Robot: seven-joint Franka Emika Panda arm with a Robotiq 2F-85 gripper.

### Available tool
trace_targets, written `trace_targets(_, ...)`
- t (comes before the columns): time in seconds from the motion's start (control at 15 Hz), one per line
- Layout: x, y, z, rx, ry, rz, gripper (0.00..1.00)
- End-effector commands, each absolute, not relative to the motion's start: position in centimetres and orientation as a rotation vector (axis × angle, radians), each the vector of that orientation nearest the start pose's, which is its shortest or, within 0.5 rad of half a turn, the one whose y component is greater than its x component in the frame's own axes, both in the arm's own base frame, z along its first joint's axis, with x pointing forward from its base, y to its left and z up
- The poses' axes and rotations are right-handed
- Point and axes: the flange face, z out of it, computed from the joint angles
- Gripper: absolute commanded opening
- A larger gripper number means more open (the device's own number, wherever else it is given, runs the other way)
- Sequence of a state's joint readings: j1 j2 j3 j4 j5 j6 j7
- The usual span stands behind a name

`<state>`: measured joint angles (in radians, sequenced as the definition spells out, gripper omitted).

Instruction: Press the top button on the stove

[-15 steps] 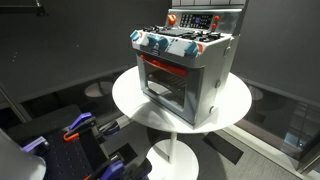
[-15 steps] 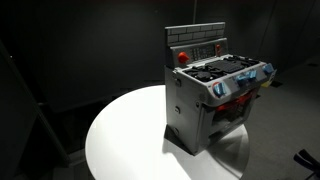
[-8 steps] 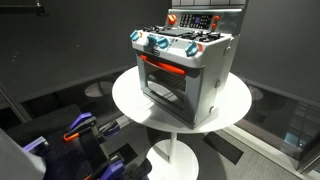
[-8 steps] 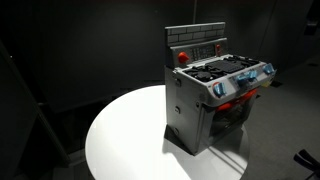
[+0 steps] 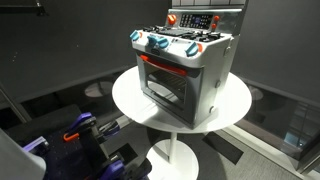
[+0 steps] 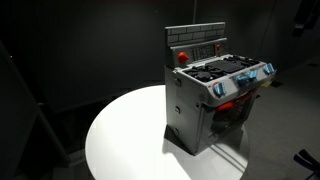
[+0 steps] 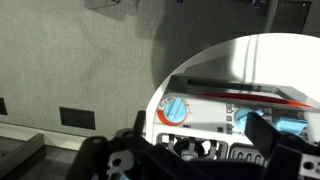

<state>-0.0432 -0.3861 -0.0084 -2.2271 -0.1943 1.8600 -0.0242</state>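
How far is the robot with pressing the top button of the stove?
Done: nothing yet; the stove stands untouched on the white table. In hand: the gripper hangs above the stove, apart from it. Left: come down to the red button on the back panel and press it.

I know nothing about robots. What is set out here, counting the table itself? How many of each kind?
Toy stove: 1
Round white table: 1
Total: 2
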Motion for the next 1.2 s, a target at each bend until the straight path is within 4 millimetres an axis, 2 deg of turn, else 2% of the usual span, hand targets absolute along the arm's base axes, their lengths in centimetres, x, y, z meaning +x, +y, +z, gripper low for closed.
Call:
trace_targets(0.0,44.3,-4.0,54.6,-3.344,-0.085,-0.030,1.00)
trace_targets(0.07,44.3,-3.9,54.8,-3.347,-0.090,-0.039,1.00)
trace_targets(0.13,44.0,-3.8,53.6,-3.328,-0.046,-0.038,1.00)
trace_targets(1.13,44.3,-3.7,54.3,-3.332,-0.060,-0.091,1.00)
